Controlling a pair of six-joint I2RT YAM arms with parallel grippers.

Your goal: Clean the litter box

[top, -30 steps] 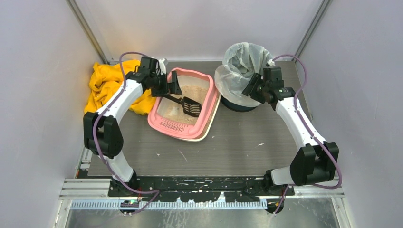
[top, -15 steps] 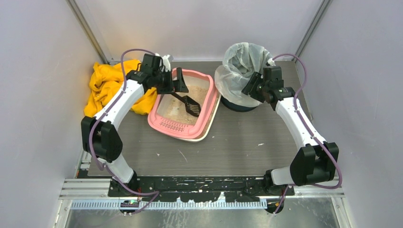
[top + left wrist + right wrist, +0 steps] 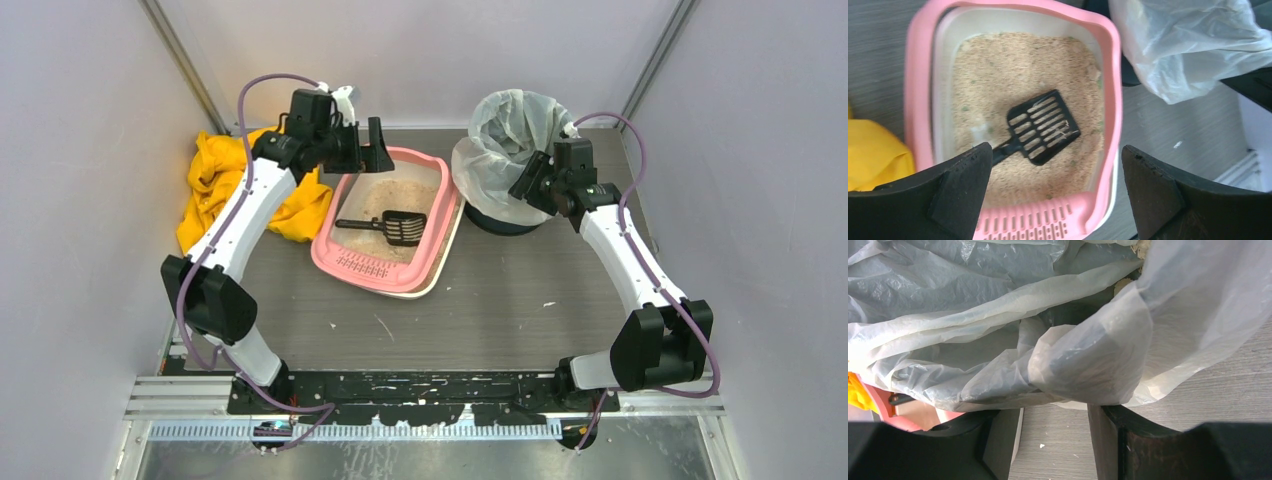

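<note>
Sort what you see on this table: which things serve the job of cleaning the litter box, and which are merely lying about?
For the job:
litter box
black scoop, lying in the litter
lined bin

Lying about:
yellow cloth, bunched left of the box

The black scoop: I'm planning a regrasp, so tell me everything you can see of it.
The scoop is black and plastic-looking, with a flat squarish head cut by rows of slots and a narrow handle. It lies flat on the beige litter inside the pink litter box, head toward the lined bin, handle toward the yellow cloth. Pale specks cling to the head. The open left gripper hovers above without touching it.
</note>
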